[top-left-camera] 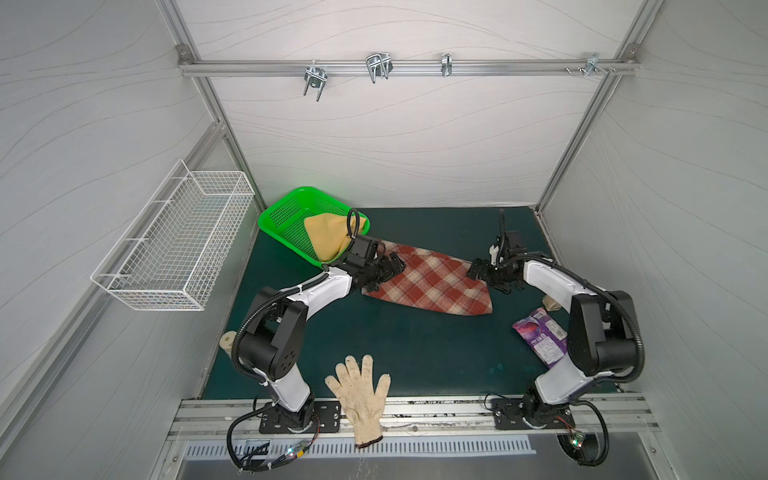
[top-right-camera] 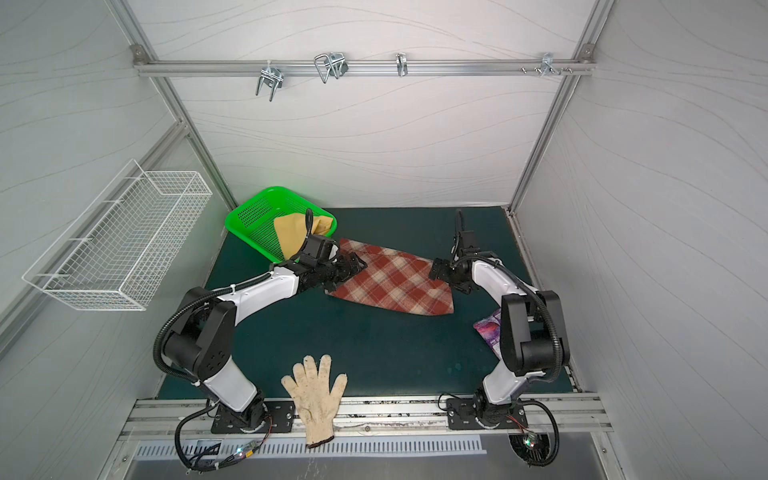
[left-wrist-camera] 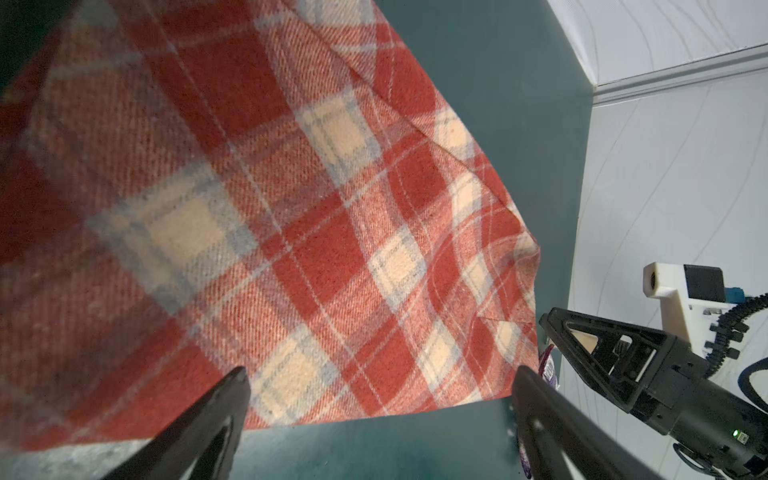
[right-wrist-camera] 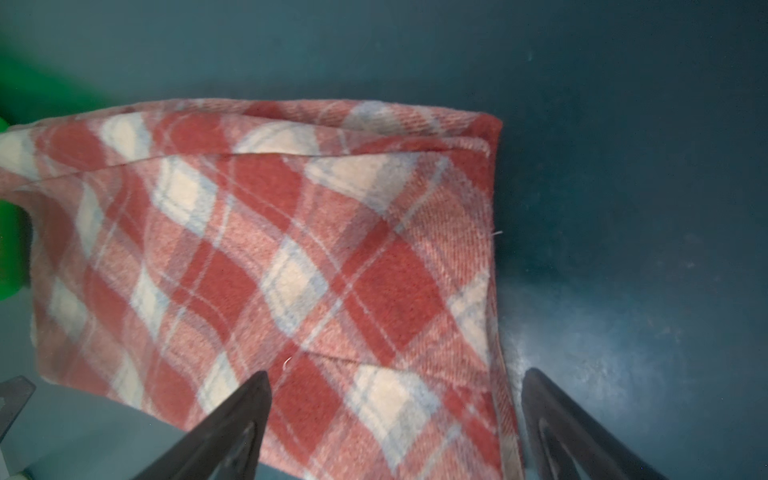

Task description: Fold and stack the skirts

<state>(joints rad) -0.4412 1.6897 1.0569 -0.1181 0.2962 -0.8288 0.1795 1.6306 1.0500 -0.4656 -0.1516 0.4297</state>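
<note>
The rust-red and cream plaid skirt (top-left-camera: 432, 284) (top-right-camera: 395, 284) lies flat on the dark green mat in both top views. My left gripper (top-left-camera: 388, 270) (left-wrist-camera: 380, 382) hangs open over its left end, its fingers (left-wrist-camera: 237, 390) astride the hem of the plaid skirt (left-wrist-camera: 291, 208) without holding it. At the right end my right gripper (top-left-camera: 478, 272) (right-wrist-camera: 395, 386) is open, still above the plaid skirt (right-wrist-camera: 291, 249). The mustard-yellow skirt (top-left-camera: 328, 239) (top-right-camera: 295, 235) rests bunched in the green basket, partly behind the left arm.
The green plastic basket (top-left-camera: 282, 216) stands at the back left. An off-white knitted glove (top-left-camera: 359, 395) lies at the front edge, and a purple packet (top-left-camera: 540, 336) sits beside the right arm. A white wire basket (top-left-camera: 178, 245) hangs on the left wall.
</note>
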